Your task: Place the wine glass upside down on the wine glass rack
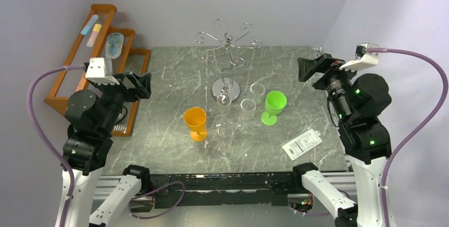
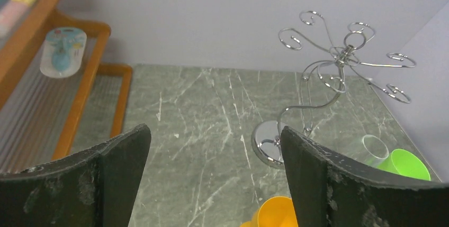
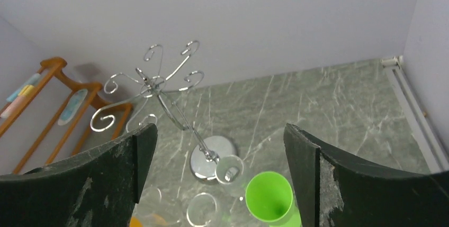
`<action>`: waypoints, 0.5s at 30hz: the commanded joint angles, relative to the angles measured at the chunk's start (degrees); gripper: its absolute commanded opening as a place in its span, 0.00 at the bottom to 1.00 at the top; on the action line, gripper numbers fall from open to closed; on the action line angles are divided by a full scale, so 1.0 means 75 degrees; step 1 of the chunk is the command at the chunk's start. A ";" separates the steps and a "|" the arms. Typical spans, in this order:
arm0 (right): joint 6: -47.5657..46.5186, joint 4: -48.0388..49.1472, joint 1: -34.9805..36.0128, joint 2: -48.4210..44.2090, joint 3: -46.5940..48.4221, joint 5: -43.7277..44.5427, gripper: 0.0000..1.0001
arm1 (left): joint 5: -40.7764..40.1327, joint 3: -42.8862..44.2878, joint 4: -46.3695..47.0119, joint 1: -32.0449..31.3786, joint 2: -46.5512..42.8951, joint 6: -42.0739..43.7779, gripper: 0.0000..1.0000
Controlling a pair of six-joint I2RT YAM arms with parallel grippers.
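Grey-green marbled tabletop (image 1: 174, 73), enclosed by pale lavender walls, forms the work area. The chrome wine glass rack (image 1: 226, 87) stands at centre rear on its round base. All of its curled arms at the top are bare.

Task status: not started, as far as the views show.
- Four clear wine glasses stand upright in front of the rack base. One (image 1: 223, 102) is just beside the base, two (image 1: 248, 106) (image 1: 258, 90) are to its right, and one (image 1: 225, 141) is nearest the arm bases.
- An orange goblet (image 1: 195, 123) stands left of this group and a green goblet (image 1: 274, 105) stands right of it.
- The views do not show which glass is the intended one.

Gripper status:
- The left gripper (image 2: 214, 134) is raised over the left table edge, beside the wooden stepped rack (image 1: 100, 52). Its fingers are spread wide and carry nothing.
- The right gripper (image 3: 221, 129) is raised over the right rear of the table. Its fingers are also spread wide and carry nothing.
- Both are well apart from every glass.

Remaining steps, by judgement: select and grasp one glass, lift it, invert it, and slide its stem into a curled arm so that the foot hangs.

A flat packet (image 1: 302, 143) lies near the right front corner, apart from the glasses.
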 commanded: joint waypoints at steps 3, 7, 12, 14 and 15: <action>0.0514 -0.0794 -0.0043 -0.0114 -0.0201 0.0244 0.98 | -0.0063 -0.0531 0.0658 0.0049 -0.0017 -0.0356 0.97; 0.1087 -0.1021 -0.0041 -0.0295 -0.0563 0.0469 1.00 | 0.0282 -0.0487 0.0493 0.0055 0.0206 -0.0065 0.97; 0.1158 -0.1054 -0.0041 -0.0475 -0.1173 -0.0086 1.00 | 0.0505 -0.0385 0.0189 0.0054 0.0609 -0.0121 0.97; 0.1202 -0.1124 -0.0043 -0.0442 -0.1392 -0.0239 1.00 | 0.0433 -0.0507 0.0203 0.0057 0.0697 -0.0234 0.97; 0.1173 -0.1193 -0.0038 -0.0383 -0.1501 -0.0338 1.00 | 0.0288 -0.0579 0.0217 0.0054 0.0725 -0.0385 0.97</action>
